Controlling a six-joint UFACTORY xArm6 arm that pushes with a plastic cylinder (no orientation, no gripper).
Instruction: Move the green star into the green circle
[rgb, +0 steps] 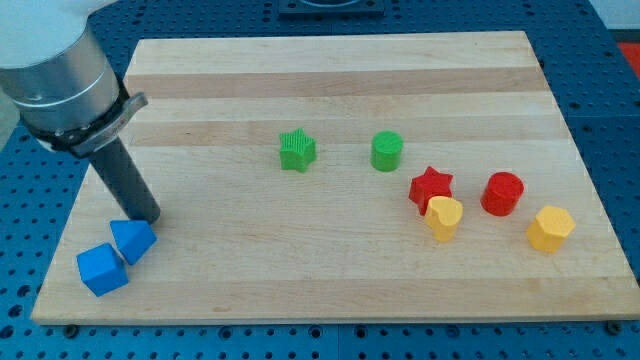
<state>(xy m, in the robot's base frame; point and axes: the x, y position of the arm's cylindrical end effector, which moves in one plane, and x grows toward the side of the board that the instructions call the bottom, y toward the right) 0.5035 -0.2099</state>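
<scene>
Tip (146, 217) beside blue blocks (118, 255) | green star (297, 150) left of green circle (386, 151), apart | jaws: none seen (plain rod)

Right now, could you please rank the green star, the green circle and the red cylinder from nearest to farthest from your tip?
My tip sits at the view's lower left, by the blue blocks.
1. Green star: board's middle, nearest.
2. Green circle: just right of the star.
3. Red cylinder: far right, farthest.
</scene>
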